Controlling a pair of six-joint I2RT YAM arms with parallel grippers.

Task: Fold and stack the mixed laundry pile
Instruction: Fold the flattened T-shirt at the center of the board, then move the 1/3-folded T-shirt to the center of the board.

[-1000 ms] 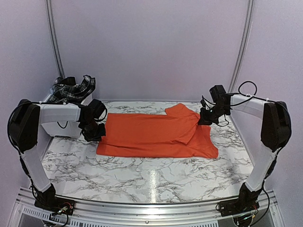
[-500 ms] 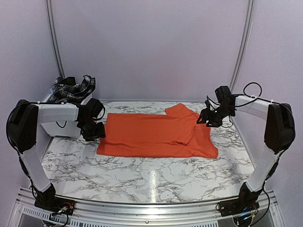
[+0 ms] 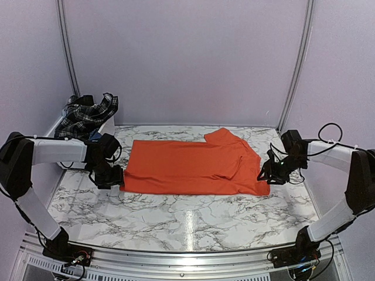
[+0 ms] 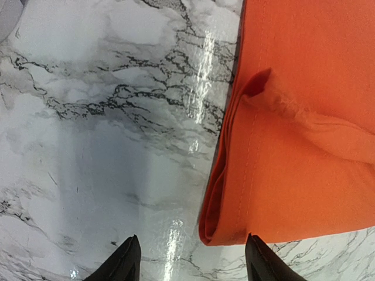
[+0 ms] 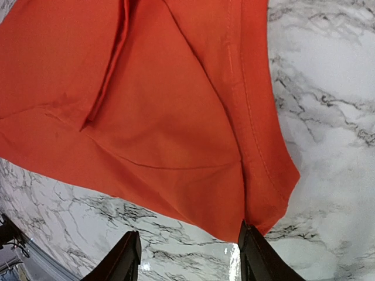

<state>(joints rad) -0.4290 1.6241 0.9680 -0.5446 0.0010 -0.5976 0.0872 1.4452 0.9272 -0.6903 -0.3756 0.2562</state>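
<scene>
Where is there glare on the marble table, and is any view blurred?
Top external: one bright streak on the table near the front, picture sharp. Left wrist: shiny streaks on the marble beside the orange T-shirt, hem in focus. Right wrist: only a small glint low down, seams sharp.

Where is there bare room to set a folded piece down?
Bare: the wide marble tabletop strip between the near edge of the bright orange T-shirt and the arm bases; a narrower strip behind it. Crowded: the far-left corner, with the white plastic bin of plaid cloth, and both shirt ends, at the left fingers and right fingers.
</scene>
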